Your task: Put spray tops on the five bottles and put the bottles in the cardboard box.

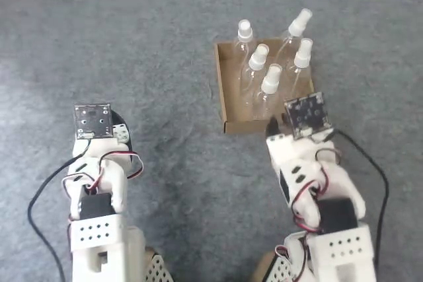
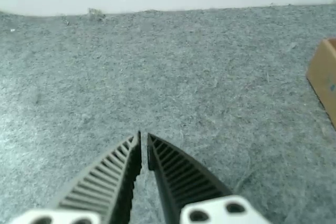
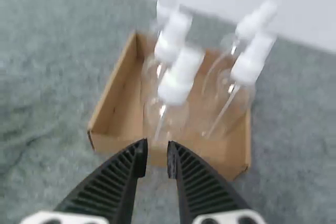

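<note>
Five capped bottles stand in the box, just ahead of the right gripper.

The right gripper (image 3: 156,153) hangs just short of the near wall of the cardboard box (image 3: 113,98), which lies at its 12 o'clock. Its fingers stand a narrow slit apart, holding and touching nothing. The left gripper (image 2: 144,142) sits over grey carpet (image 2: 173,66), tips almost meeting and empty, with the box well apart at its 2 o'clock. Inside the box, five clear bottles (image 1: 264,102) stand upright toward the 3 o'clock side, each with a white spray top (image 1: 271,78). The right wrist view gives the finger gap, which the high view also shows beside the wrist board.
</note>
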Available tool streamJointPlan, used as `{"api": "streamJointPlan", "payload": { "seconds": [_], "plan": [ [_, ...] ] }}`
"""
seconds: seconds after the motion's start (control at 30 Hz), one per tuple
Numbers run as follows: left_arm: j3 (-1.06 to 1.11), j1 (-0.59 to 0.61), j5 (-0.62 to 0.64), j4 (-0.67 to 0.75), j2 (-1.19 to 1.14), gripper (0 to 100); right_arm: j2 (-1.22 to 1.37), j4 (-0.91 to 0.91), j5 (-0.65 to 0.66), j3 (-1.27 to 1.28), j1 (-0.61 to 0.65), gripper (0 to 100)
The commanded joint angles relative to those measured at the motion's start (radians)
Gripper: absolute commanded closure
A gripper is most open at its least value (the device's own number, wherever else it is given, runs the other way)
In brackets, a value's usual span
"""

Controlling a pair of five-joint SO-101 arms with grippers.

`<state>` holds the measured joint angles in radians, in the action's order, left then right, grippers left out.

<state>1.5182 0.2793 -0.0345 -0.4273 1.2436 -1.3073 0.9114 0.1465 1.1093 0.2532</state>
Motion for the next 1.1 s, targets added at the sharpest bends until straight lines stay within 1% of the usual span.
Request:
{"api": "streamJointPlan", "payload": {
  "seconds": [0.0, 0.1, 0.2, 0.27, 0.37, 0.47, 0.57, 0.73, 0.77, 0.8, 0.87, 0.93, 1.03, 1.07],
  "plan": [
    [-0.004, -0.002, -0.002, 0.031, 0.0, 99, -0.162, 0.012, 0.012, 0.176, -0.013, 97.1],
    [-0.005, 0.0, 0.0, 0.031, 0.0, 99, -0.297, 0.024, 0.012, 0.298, -0.013, 97.1],
    [-0.005, 0.015, -0.003, 0.029, 0.002, 99, -0.447, 0.101, 0.02, 0.365, -0.015, 97.1],
    [-0.007, 0.028, -0.002, 0.029, 0.002, 99, -0.524, 0.133, 0.064, 0.374, -0.039, 97.1],
    [-0.008, 0.028, 0.002, 0.029, 0.006, 99, -0.495, 0.14, 0.127, 0.387, -0.088, 97.1],
    [-0.001, 0.021, 0.005, 0.02, 0.075, 99, -0.487, 0.14, 0.15, 0.45, -0.124, 97.1],
    [0.002, 0.02, 0.005, -0.071, 0.213, 99, -0.51, 0.134, 0.152, 0.526, -0.162, 97.1],
    [0.005, 0.021, 0.002, -0.341, 0.557, 99, -0.509, 0.142, 0.152, 0.572, -0.191, 97.1],
    [-0.001, 0.021, 0.0, -0.382, 0.606, 99, -0.509, 0.142, 0.152, 0.572, -0.191, 97.1],
    [-0.007, 0.021, -0.002, -0.405, 0.608, 99, -0.509, 0.143, 0.152, 0.572, -0.191, 97.1],
    [0.001, 0.023, -0.002, -0.402, 0.552, 99, -0.509, 0.159, 0.152, 0.572, -0.191, 97.1],
    [0.041, 0.021, -0.003, -0.376, 0.517, 99, -0.509, 0.214, 0.15, 0.572, -0.185, 97.1],
    [0.163, 0.021, -0.003, -0.275, 0.529, 99, -0.509, 0.367, 0.15, 0.572, -0.189, 97.0],
    [0.176, 0.021, 0.0, -0.264, 0.528, 99, -0.51, 0.406, 0.149, 0.574, -0.189, 97.0]
  ]
}}
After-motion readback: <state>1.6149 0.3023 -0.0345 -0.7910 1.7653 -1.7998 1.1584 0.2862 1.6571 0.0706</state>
